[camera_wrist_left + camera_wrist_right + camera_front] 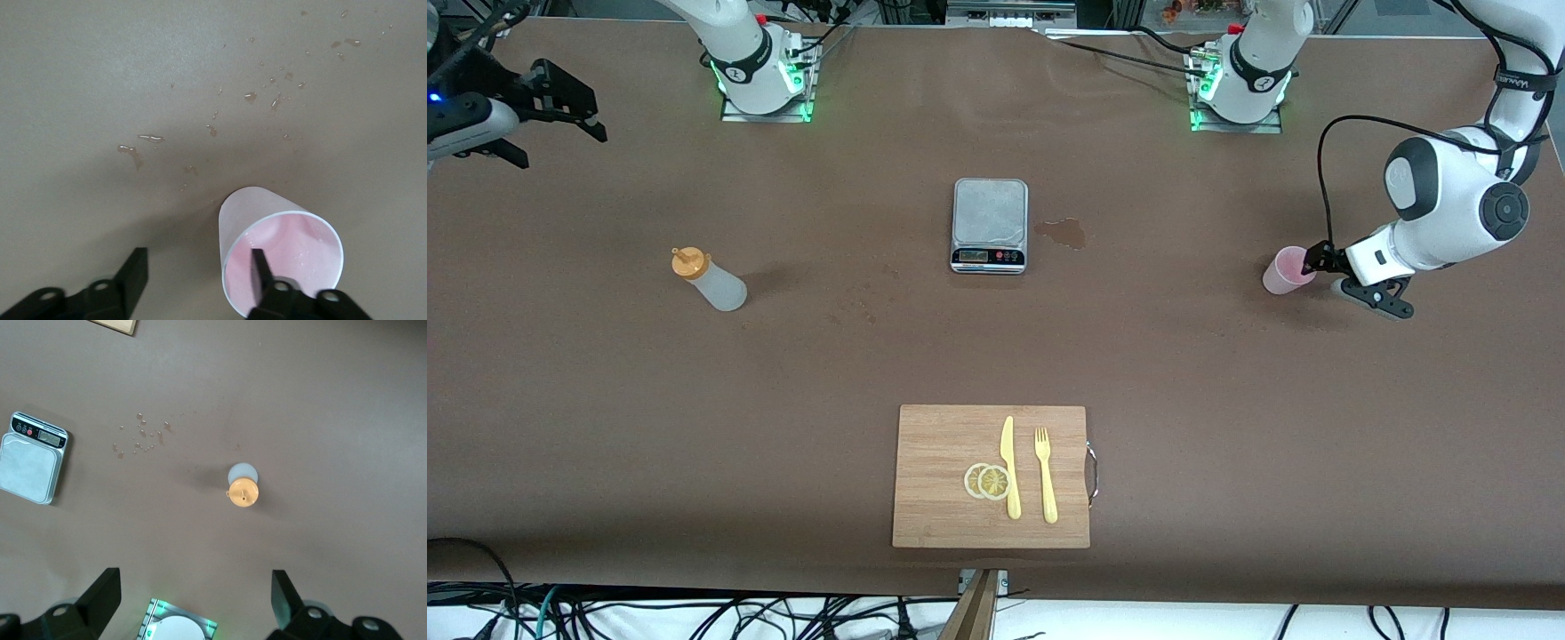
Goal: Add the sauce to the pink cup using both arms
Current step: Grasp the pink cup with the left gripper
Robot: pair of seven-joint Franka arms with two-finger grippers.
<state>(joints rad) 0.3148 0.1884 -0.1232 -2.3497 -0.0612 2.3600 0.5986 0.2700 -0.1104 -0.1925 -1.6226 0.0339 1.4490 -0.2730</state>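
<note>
The pink cup (1286,271) stands on the table at the left arm's end. My left gripper (1347,281) is low beside it and open. In the left wrist view one finger (261,267) reaches inside the cup (267,220), the other finger (135,267) is outside and apart from it, and the left gripper (197,259) straddles the cup's wall. The sauce bottle (710,281) with its orange cap stands toward the right arm's end. My right gripper (560,142) hangs open and empty, high over the table's end, well away from the bottle (242,486).
A kitchen scale (989,224) sits mid-table with a wet stain (1062,233) beside it. A wooden board (934,444) near the front camera carries a knife, a fork and lemon slices. Droplets (273,100) spot the table by the cup.
</note>
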